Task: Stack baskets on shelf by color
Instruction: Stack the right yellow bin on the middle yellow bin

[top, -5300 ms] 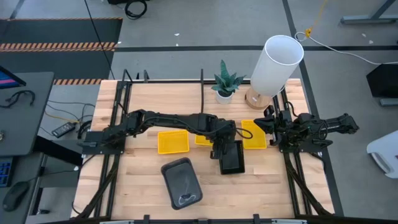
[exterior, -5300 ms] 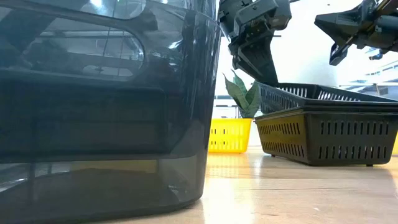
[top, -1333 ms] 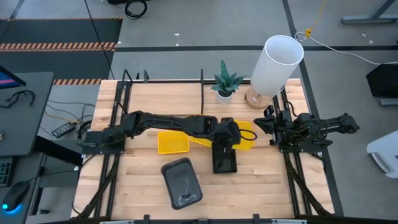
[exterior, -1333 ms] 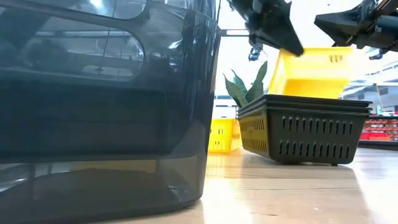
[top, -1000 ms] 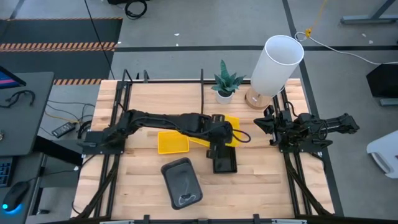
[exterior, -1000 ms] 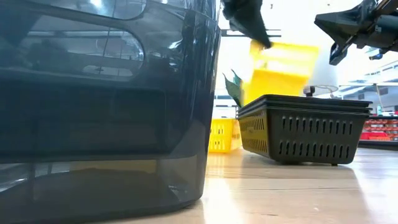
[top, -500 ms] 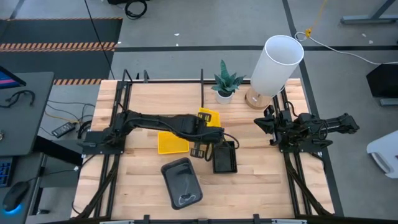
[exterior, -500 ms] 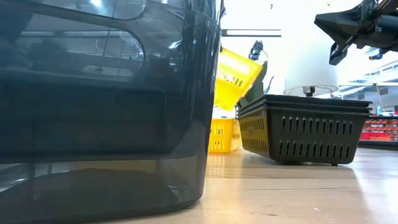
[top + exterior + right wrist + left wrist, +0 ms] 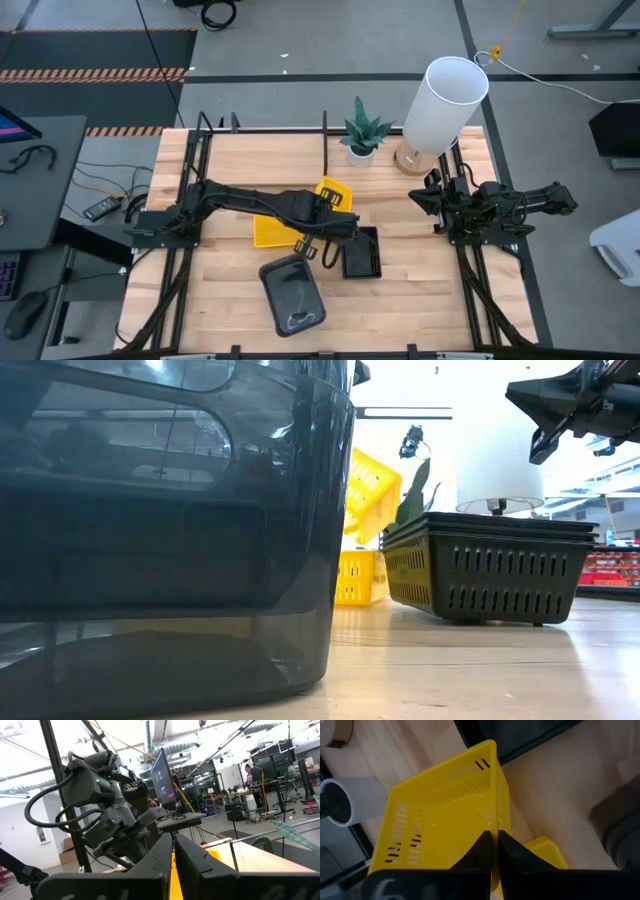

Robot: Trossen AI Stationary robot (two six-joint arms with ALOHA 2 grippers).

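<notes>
- Presently my left gripper (image 9: pixel 494 840) is clamped on the rim of a yellow basket (image 9: pixel 335 192), holding it tilted in the air above the middle of the table (image 9: pixel 230 290).
- Change noted: a second ago this basket hung further right, over the black baskets (image 9: pixel 361 253); I have swung it left, and it now sits just beside the flat yellow basket (image 9: pixel 272 230) lying on the table.
- Meaning, in my judgement: the yellows are being brought together, so the colour grouping is under way; nothing rests on the shelf (image 9: pixel 300 140) yet.
- The black baskets are nested in one pile, right of my left gripper; a dark grey basket (image 9: pixel 292 295) lies at the near edge.
- My right gripper (image 9: pixel 428 203) waits at the right side of the table, fingers together and empty.
- Risk: the held basket is tilted, so it needs levelling before it drops into its mate.
</notes>
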